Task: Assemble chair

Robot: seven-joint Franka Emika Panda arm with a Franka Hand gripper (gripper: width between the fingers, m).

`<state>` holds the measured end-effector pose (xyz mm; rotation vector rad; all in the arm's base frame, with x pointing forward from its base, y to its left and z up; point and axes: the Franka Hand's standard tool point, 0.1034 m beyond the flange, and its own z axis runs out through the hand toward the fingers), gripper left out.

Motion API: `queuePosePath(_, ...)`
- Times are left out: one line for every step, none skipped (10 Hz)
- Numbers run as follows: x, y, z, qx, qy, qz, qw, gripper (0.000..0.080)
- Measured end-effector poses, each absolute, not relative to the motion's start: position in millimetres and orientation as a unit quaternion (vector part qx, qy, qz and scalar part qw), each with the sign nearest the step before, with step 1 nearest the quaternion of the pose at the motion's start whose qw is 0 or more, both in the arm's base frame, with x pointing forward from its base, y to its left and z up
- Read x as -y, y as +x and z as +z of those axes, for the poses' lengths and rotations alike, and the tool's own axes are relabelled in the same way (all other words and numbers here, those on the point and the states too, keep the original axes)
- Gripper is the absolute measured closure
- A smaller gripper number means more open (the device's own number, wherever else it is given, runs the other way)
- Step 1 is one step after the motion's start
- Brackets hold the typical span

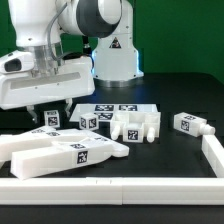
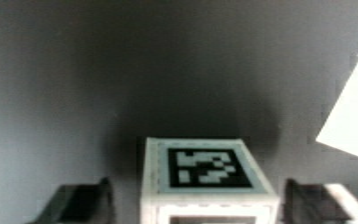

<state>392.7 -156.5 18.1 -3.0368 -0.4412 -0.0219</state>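
Observation:
A small white chair block (image 2: 202, 168) with a black-and-white tag on top lies on the dark table, between my fingertips. My gripper (image 2: 197, 206) is open. One dark finger (image 2: 78, 200) stands on each side of the block, with a gap to it on both sides. In the exterior view the gripper (image 1: 47, 108) is low at the left, over this block (image 1: 52, 119). Two long tapered legs (image 1: 62, 154) lie in front of it. A slotted panel (image 1: 136, 127) lies mid-table, and another small block (image 1: 188, 123) lies to its left.
The marker board (image 1: 118, 108) lies flat behind the panel. A white rail (image 1: 214, 155) borders the table at the front and right. The robot base (image 1: 115, 55) stands at the back. A white part's edge (image 2: 354, 110) shows beside the block.

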Motion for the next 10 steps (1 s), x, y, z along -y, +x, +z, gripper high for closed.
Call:
queuePosePath(144, 403, 37.3, 0.123, -0.992, -0.004, 0.042, 0.0189)
queuePosePath(125, 416, 61.0, 0.112, -0.993, 0.002, 0.043, 0.0158)
queuePosePath(109, 426, 72.6, 0.091, -0.995, 0.002, 0.042, 0.0158)
queuePosePath(85, 439, 78.4, 0.047, -0.998, 0.007, 0.047, 0.0152)
queuePosePath(58, 450, 78.5, 0.011, -0.999, 0.006, 0.046, 0.015)
queuePosePath(36, 454, 72.8, -0.009, -0.999, 0.01, 0.044, 0.015)
queuePosePath(33, 454, 67.1, 0.016, -0.999, 0.007, 0.042, 0.015)
queuePosePath(45, 451, 64.4, 0.047, -0.998, 0.004, 0.039, 0.015)
queuePosePath(45, 450, 64.4, 0.037, -0.999, 0.005, 0.039, 0.015)
queuePosePath(44, 450, 64.2, 0.039, -0.998, 0.005, 0.039, 0.015)
